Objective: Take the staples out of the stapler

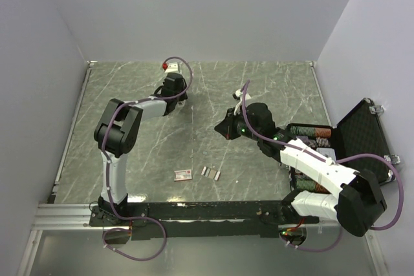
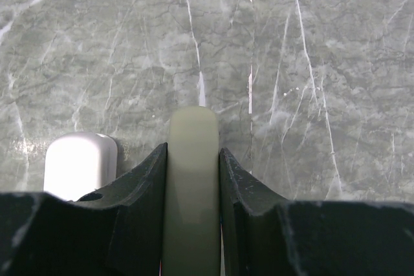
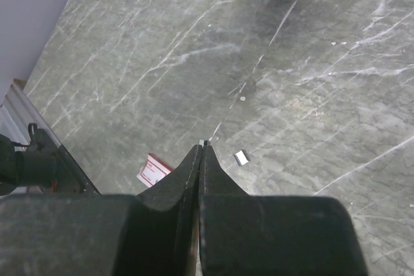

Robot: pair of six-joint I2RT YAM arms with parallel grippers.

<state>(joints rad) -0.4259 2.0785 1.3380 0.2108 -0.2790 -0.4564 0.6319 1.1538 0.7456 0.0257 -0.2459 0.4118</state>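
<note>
My left gripper (image 1: 174,88) is at the far back of the table, shut on the stapler (image 2: 192,159). The stapler's olive-green top runs forward between the fingers. Its pale part (image 2: 81,163) shows to the left. The stapler's end (image 1: 170,66) sticks out past the gripper. Staples (image 1: 205,171) lie as short silver strips on the table near the front; one strip (image 3: 240,157) shows in the right wrist view. My right gripper (image 1: 223,128) is shut, raised above mid-table. A tiny silver bit (image 3: 203,141) shows at its tips; I cannot tell whether it is held.
A small red-and-white flat box (image 1: 184,174) lies left of the staples and also shows in the right wrist view (image 3: 152,169). An open black case (image 1: 349,137) with things in it stands at the right. Walls close the back and sides.
</note>
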